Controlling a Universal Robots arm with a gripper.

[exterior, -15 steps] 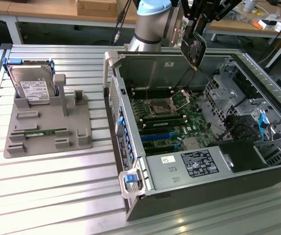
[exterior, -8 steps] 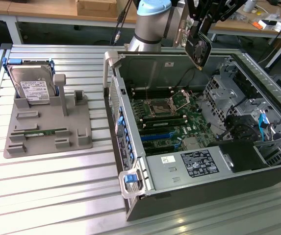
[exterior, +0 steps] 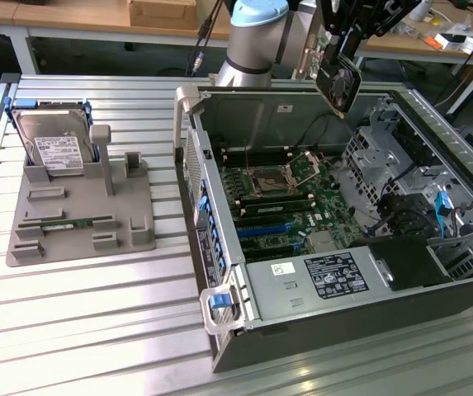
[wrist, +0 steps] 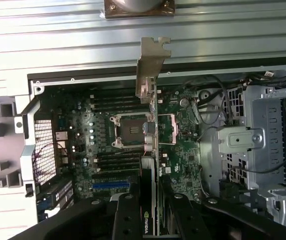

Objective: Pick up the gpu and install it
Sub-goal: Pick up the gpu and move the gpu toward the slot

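End effector (wrist: 152,202) right up close, clamped on the gpu (wrist: 148,185), card edge-on, silvery bracket (wrist: 150,65) at the far end. It hangs above the open computer case (exterior: 219,264), over the motherboard (exterior: 290,194). Beside the case on the table (exterior: 96,322), a hard drive (exterior: 50,148) stands in a grey holder (exterior: 79,239).

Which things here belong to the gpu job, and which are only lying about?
Job: gpu, held by the gripper over the open case; motherboard inside it.
Lying about: hard drive and memory stick in the grey holder, beside the case.
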